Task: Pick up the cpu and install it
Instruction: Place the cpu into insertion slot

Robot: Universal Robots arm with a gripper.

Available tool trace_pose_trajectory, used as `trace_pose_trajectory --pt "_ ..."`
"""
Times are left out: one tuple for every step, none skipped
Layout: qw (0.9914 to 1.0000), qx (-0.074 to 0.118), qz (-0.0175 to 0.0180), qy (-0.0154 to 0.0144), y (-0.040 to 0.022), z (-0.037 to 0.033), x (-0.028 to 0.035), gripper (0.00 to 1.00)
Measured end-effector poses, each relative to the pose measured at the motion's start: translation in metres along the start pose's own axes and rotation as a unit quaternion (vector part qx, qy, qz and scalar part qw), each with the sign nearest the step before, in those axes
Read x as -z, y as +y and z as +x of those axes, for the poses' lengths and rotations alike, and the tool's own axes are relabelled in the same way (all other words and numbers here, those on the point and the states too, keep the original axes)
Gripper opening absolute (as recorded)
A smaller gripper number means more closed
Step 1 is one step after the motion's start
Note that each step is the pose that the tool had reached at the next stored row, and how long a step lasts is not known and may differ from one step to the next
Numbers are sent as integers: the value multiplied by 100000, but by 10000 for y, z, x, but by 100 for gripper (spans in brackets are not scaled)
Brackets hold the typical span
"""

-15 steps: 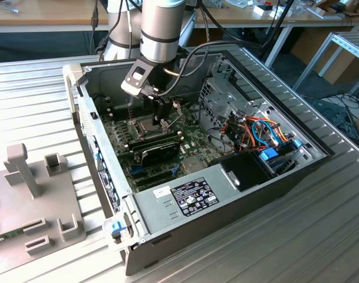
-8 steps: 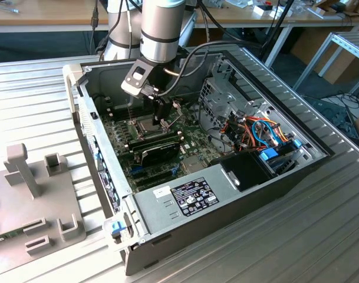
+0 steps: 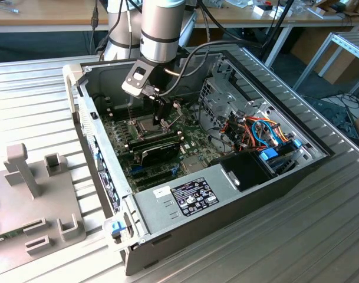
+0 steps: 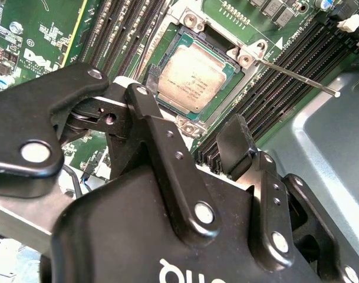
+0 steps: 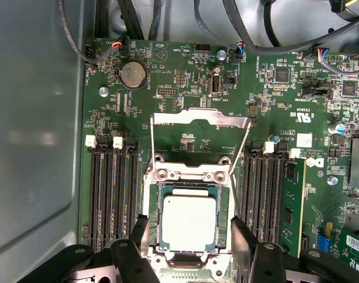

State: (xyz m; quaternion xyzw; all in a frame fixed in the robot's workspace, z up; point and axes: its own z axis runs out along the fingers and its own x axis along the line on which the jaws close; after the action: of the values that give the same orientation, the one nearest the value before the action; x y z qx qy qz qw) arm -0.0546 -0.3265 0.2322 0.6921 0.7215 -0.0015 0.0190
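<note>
At 11 o'clock from the middle of the computer case [image 3: 256, 200] in the exterior view, above the motherboard [image 5: 185, 88], the open end effector [image 5: 189, 227] straddles the cpu [image 4: 194, 76] lying flat in its socket [image 5: 191, 174]; a centred, level pose should avoid skewing it.

The cpu [image 5: 188, 223] is topped with dull, smooth grey metal; the socket frame [image 5: 201, 117] is made of shiny bare metal.

You had a silver-grey cpu [image 5: 188, 219] still in its socket between the open jaws; gripper [image 5: 190, 227] was black, motherboard [image 5: 185, 76] green, flanking memory slots [image 5: 111, 194] black.
</note>
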Motion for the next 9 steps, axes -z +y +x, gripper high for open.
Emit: trace_pose_trajectory --pt "100000 4 -1 1 0 0 0 67" --pt "100000 4 -2 1 0 0 0 67" --pt "100000 2 0 -3 0 0 0 67" --pt "100000 7 0 0 0 0 0 67" --pt "100000 7 0 0 0 0 0 67" --pt "100000 9 1 2 -3 0 0 67" --pt "100000 37 0 -1 -7 0 0 67" --pt "100000 126 -2 1 -16 1 0 67" --pt "100000 246 -3 3 -20 1 0 67"
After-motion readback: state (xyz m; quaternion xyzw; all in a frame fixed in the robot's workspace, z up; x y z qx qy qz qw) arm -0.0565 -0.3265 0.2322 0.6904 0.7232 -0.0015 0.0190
